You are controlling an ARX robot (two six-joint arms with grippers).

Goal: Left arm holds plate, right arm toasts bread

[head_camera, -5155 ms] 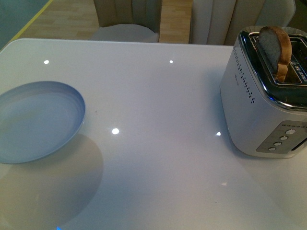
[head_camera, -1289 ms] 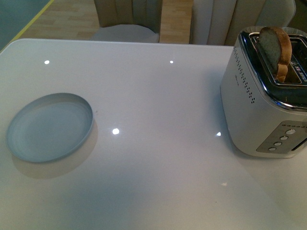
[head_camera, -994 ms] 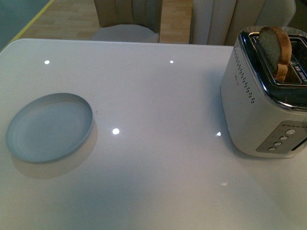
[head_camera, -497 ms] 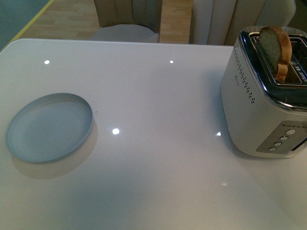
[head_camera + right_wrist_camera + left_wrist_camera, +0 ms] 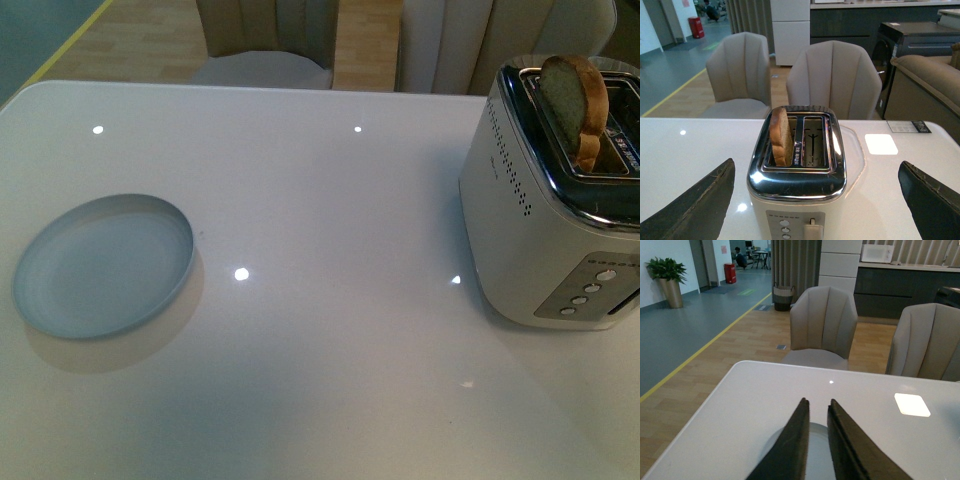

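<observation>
Glossy white tabletop (image 5: 330, 200) filled the front view, with padded chairs (image 5: 824, 322) drawn up at its far edge and wooden flooring beyond. The plate (image 5: 103, 265) was set flat on the tabletop's left side, with nothing on it and nothing gripping it. The bread (image 5: 575, 105) stood upright in one slot of the toaster (image 5: 545, 215) at the right, raised well above the rim. The left gripper (image 5: 818, 412) was seen poised above the plate with its jaws nearly closed, a narrow gap between them and nothing held. The right gripper (image 5: 815, 192) was aimed at the toaster with its jaws spread wide and empty. The step in hand was judged to be a rest with both arms still after the plate was set down; next, the slice would need to be taken or the lever pressed.
</observation>
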